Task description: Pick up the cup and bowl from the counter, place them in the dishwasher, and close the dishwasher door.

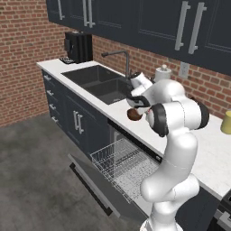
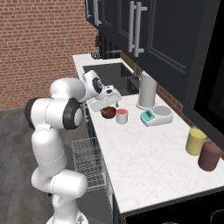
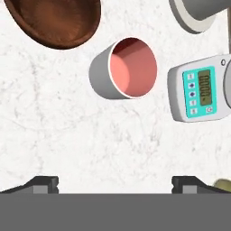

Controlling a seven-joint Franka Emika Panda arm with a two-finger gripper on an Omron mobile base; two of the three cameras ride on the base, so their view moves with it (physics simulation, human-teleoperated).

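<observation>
Right now the gripper (image 2: 109,103) hangs above the worktop (image 2: 144,153) with its jaws spread wide and nothing between them, poised over the bowl (image 2: 108,113) and the cup (image 2: 122,116). In the hand view the two finger tips (image 3: 43,184) stand far apart at the bottom, over bare white marbled stone. The cup (image 3: 124,68) sits upright on the worktop, grey outside and pink-red inside, just beside the dark reddish-brown bowl (image 3: 56,20), the two apart by a narrow gap. On the cup's other side lies a small kitchen scale (image 3: 198,90) with a teal face, and past it stands a grey cylindrical paper-towel holder (image 2: 147,91).

From the left base view the bowl (image 1: 134,114) shows partly behind the arm, near the front edge of the worktop, beside the sink (image 1: 101,83). Below, the dishwasher door (image 1: 97,185) lies dropped open and the wire rack (image 1: 124,167) is pulled out over it. A yellow canister (image 2: 195,141) and a maroon canister (image 2: 209,155) stand well apart from the cup, further along the worktop.
</observation>
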